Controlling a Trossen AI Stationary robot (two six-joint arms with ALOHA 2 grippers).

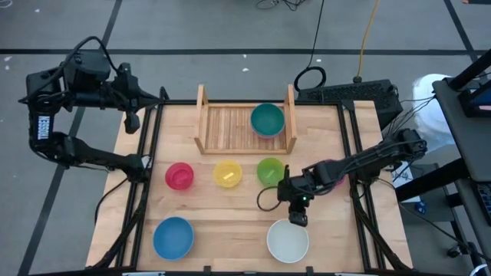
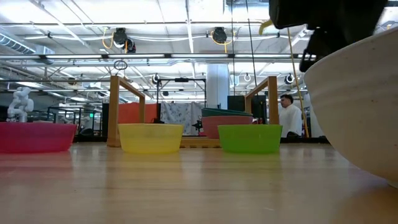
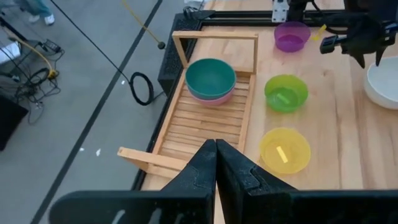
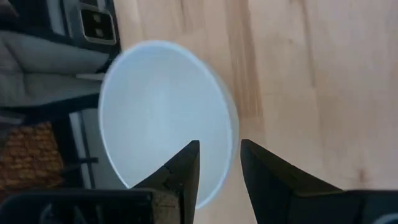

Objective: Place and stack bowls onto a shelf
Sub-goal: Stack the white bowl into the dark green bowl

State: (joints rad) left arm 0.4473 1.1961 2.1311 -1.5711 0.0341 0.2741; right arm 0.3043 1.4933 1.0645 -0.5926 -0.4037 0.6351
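Observation:
A white bowl (image 1: 288, 241) sits upright on the table near its front edge. My right gripper (image 1: 298, 220) hangs open just above the bowl's far rim; in the right wrist view the rim (image 4: 229, 134) shows in line with the gap of my right gripper (image 4: 219, 163). The shelf (image 1: 230, 126) stands at the far middle with a teal bowl (image 3: 210, 76) nested in a pink bowl (image 3: 211, 98) on its right half. My left gripper (image 3: 216, 155) is shut and holds nothing, high over the table's far left corner.
A red bowl (image 1: 179, 175), a yellow bowl (image 1: 228, 173) and a light green bowl (image 1: 270, 170) stand in a row mid-table. A blue bowl (image 1: 173, 238) sits front left. A purple bowl (image 3: 291, 35) stands under my right arm. The shelf's left half (image 1: 219, 126) is bare.

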